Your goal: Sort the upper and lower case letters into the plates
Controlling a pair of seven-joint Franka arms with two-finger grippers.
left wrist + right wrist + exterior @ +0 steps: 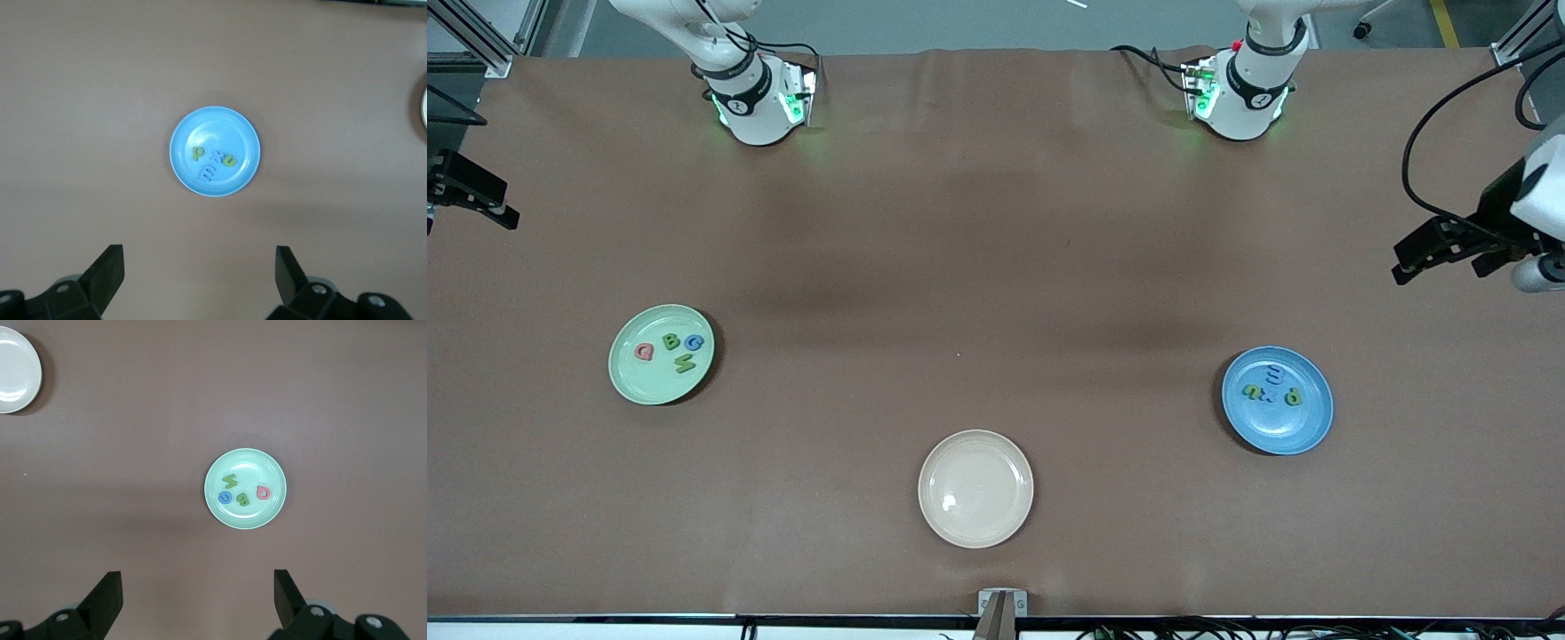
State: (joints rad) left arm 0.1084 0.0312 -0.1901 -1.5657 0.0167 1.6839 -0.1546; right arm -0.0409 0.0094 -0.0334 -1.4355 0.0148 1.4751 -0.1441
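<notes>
Three plates lie on the brown worktop [996,267], well apart from one another. Nearest the front camera is the cream plate [975,488], bare, which suggests the letters have all gone out of it. Farther from the camera, toward the left arm's end, lies the blue plate [1278,400] with four small letters in a cluster (a green p, an x, a u and a blue m, as far as I can read them): the lower-case lot. A little farther again, toward the right arm's end, the light green plate [662,354] carries a pink Q, a green B, a blue G and a green M: the capitals.

By the look of it, the sorting is done. The left pincer [199,273] hangs high over the worktop near the blue plate, fingers spread wide, holding nothing. The right pincer [197,597] hangs likewise near the green plate, wide apart and empty.
</notes>
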